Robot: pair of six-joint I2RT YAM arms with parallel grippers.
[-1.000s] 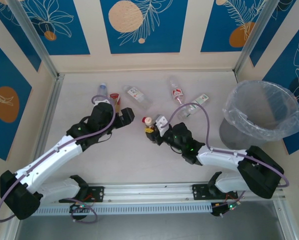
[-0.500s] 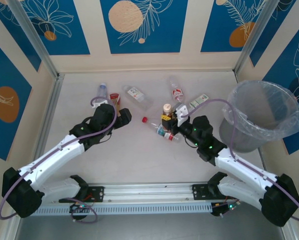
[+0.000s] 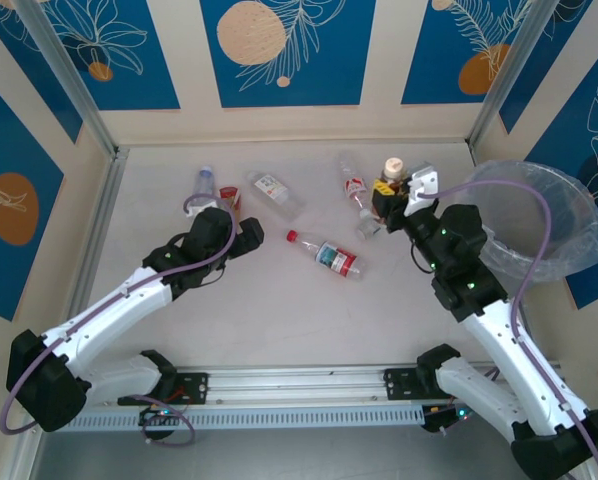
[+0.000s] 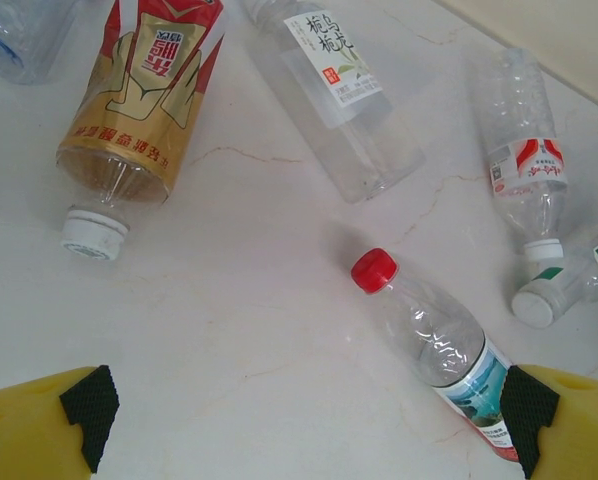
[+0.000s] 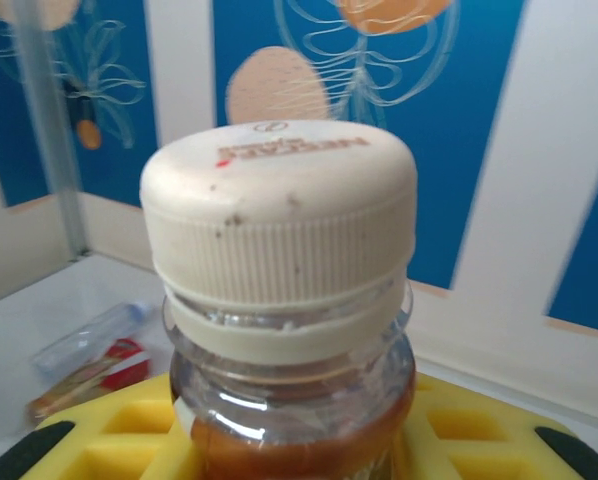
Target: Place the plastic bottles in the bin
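Observation:
My right gripper (image 3: 391,197) is shut on a brown bottle (image 3: 392,172) with a cream cap (image 5: 279,215), held upright above the table just left of the bin (image 3: 554,250), a round basket lined with crinkled clear plastic. Yellow fingers (image 5: 109,440) press both sides of the bottle. My left gripper (image 3: 243,236) stands open low over the table, its black pads (image 4: 91,400) wide apart over bare surface. A red-capped clear bottle (image 3: 325,255) lies to its right, its label end by the right pad (image 4: 529,405). A brown bottle with a red-gold label (image 4: 144,95) lies ahead of it.
More bottles lie at the back: a clear one with a white label (image 3: 272,190), one with a red label (image 3: 352,182), a blue-capped one (image 3: 205,180), and one half under my right arm (image 3: 367,226). Walls close the table on three sides.
My right arm lifted the brown bottle from the table's middle and swung it right and back towards the bin, uncovering the red-capped bottle. The left arm has barely moved.

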